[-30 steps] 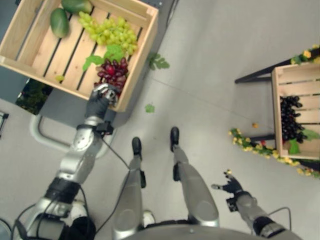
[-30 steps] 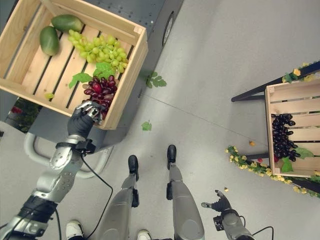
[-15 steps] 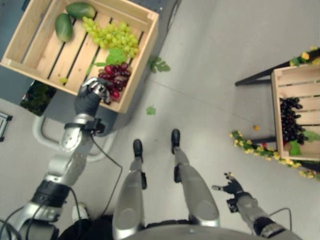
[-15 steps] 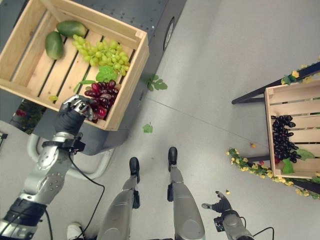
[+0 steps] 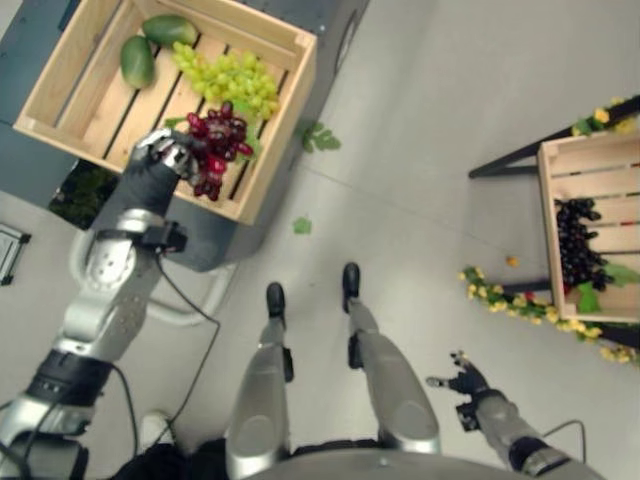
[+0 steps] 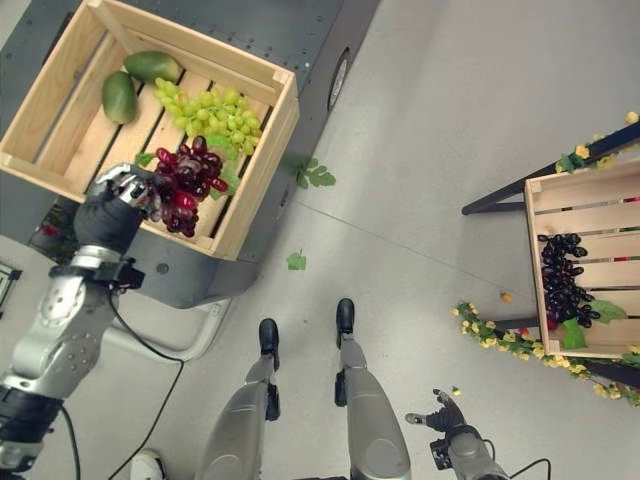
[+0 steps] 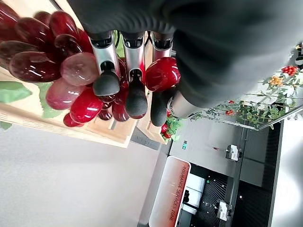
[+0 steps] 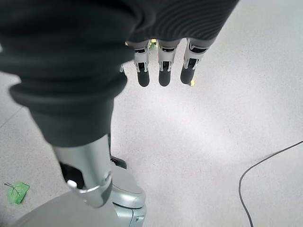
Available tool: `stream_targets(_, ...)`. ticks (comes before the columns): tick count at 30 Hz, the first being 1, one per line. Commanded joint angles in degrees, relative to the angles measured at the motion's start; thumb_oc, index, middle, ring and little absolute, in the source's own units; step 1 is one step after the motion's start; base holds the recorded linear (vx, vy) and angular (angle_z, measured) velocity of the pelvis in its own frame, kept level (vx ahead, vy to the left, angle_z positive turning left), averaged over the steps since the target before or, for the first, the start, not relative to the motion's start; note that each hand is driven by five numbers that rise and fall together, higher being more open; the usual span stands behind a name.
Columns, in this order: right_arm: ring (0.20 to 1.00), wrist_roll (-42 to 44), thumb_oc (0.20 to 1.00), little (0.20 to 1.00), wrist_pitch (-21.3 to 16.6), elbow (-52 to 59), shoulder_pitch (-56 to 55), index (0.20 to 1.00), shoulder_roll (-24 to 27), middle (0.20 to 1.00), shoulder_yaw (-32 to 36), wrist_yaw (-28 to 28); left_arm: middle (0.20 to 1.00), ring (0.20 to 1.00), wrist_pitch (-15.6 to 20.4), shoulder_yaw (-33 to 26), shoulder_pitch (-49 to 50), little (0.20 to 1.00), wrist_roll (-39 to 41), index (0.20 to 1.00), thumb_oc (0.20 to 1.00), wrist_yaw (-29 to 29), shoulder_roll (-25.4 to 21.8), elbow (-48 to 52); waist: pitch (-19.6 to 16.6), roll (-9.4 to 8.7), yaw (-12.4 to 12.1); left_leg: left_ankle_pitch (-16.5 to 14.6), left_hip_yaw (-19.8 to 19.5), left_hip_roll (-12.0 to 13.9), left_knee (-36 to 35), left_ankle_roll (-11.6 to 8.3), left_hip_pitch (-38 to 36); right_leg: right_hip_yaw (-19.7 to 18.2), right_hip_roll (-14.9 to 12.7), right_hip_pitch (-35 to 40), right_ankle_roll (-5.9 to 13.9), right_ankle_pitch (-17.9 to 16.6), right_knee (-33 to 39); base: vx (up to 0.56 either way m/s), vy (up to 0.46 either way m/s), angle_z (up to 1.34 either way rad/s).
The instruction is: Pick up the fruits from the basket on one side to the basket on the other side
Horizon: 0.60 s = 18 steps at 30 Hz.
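**Op A:** Lifting now, I think. My left hand (image 6: pixel 118 195) has its fingers (image 7: pixel 135 80) curled round the red grape bunch (image 6: pixel 183 183), and the wrist view shows grapes pressed in against the fingertips. A second ago that bunch lay low by the near right corner of the left-side crate (image 6: pixel 255 190), with the hand already closed on it at the near wall. Now the bunch sits further in, over the slats and close to the green grapes (image 6: pixel 212 108).

**Op B:** The whole picture has barely shifted, so that is my hand moving the bunch. Is it really off the slats?

**Op A:** I can't say for certain from above. I judge it raised, since the grapes hang from the fingers instead of spreading flat.

**Op B:** And the rest of the load?

**Op A:** Two green mangoes (image 6: pixel 133 82) at the far left corner, untouched, and a few loose leaves on the slats. My right hand (image 6: pixel 441 417) hangs low over the floor, fingers relaxed and straight, holding nothing.

**Op B:** So the grasp seems made. Next comes the carry.

**Op A:** Yes, across to the right-side crate (image 6: pixel 533 262), which already holds a dark grape bunch (image 6: pixel 560 277). It stands well apart, so I expect a turn. Grapes slipping from the grip is my worry.
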<state>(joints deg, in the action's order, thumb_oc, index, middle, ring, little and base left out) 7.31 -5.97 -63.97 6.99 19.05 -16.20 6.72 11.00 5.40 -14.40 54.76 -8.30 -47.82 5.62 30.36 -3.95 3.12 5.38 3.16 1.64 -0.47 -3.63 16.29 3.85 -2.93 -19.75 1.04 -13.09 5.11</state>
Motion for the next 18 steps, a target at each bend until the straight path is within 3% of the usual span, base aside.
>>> stream_targets(1,1.0,-0.86,1.0,1.0,0.46,-1.34,-1.62,1.0,1.97,1.0,-0.73,-0.07,0.2,0.2,6.03,-3.73,-4.43,0.2,0.11,0.2,0.2,1.7,-2.61,4.92,-3.05,1.69,0.01,1.55,-2.02,-2.63,-0.47,2.74,3.45,-1.06,0.76,-2.02,4.28,2.94,-4.54,0.0,0.0,0.0)
stream_targets(11,1.0,-0.73,1.0,1.0,0.38,-0.61,-1.21,1.0,1.85,1.0,-1.29,-0.1,0.2,0.2,5.8,-3.51,-4.8,0.2,0.66,0.2,0.2,2.75,-5.09,4.57,-4.56,2.24,-0.42,1.44,-2.18,-2.29,-0.93,2.64,1.67,-0.62,0.95,-0.42,4.12,3.79,-4.73,0.01,-0.001,0.01)
stream_targets(18,1.0,2.08,1.0,1.0,-1.87,14.96,-0.95,1.0,3.36,1.0,-3.88,-2.21,0.2,0.2,5.31,-3.21,-1.57,0.2,3.95,0.2,0.2,5.39,-9.88,5.62,-5.52,2.37,-0.78,1.44,-2.06,-2.09,-1.31,2.47,-0.26,-0.26,0.8,1.19,4.29,4.46,-5.09,0.0,-0.001,0.0)
